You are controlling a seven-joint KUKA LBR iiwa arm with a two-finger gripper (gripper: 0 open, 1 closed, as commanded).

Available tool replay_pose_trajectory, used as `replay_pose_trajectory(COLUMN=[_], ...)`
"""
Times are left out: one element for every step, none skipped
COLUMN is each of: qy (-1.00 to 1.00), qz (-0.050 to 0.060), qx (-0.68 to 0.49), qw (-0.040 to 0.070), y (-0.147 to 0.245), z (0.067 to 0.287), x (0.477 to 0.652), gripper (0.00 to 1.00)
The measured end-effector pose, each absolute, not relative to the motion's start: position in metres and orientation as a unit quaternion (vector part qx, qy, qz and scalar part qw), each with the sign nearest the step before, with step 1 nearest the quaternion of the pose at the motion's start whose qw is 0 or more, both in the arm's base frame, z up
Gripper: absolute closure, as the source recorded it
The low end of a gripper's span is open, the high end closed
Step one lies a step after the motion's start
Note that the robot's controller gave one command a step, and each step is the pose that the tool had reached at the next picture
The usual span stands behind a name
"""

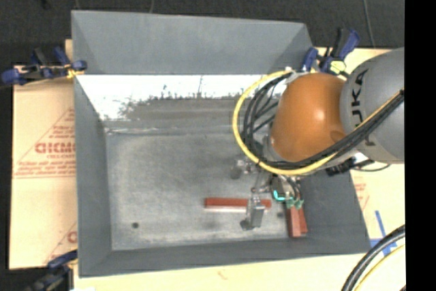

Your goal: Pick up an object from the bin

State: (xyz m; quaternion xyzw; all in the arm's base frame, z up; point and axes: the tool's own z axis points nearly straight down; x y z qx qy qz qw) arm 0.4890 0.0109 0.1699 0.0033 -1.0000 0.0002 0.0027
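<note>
Arm (378,105) in from the right, orange cover (306,116) on the wrist hanging over the right half of the bin (184,44), yellow & black cables (240,120) looped round it. Gripper (255,213) is down low near the floor, front-right part of the bin, right at the right end of a thin red stick (222,203). Stick lies flat on the floor, lengthwise left-to-right, right tip meeting the gripper: touching or just beside, can't tell which. Jaws: can't tell if released or clenched, metal parts overlap from this angle. 2nd item, a short red-brown block (297,222), sits just right of the gripper at the foot of the right wall, pointing approx front-to-back, apart from the stick. Small dark speck (135,226) on the floor front-left, well apart from the rest. Floor is scuffed grey, w/ white marks along the back wall.
</note>
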Motion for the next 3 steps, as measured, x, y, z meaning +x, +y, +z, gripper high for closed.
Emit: replay_pose_trajectory(qy=[-1.0, -1.0, -1.0], qz=[0.0, -0.001, 0.002], qx=[-0.024, -0.024, -0.012], qw=[0.001, -0.002, -0.006], y=[-0.008, -0.007, -0.057], z=[0.067, 0.071, 0.255], x=[0.512, 0.514, 0.509], gripper=[0.0, 1.0, 1.0])
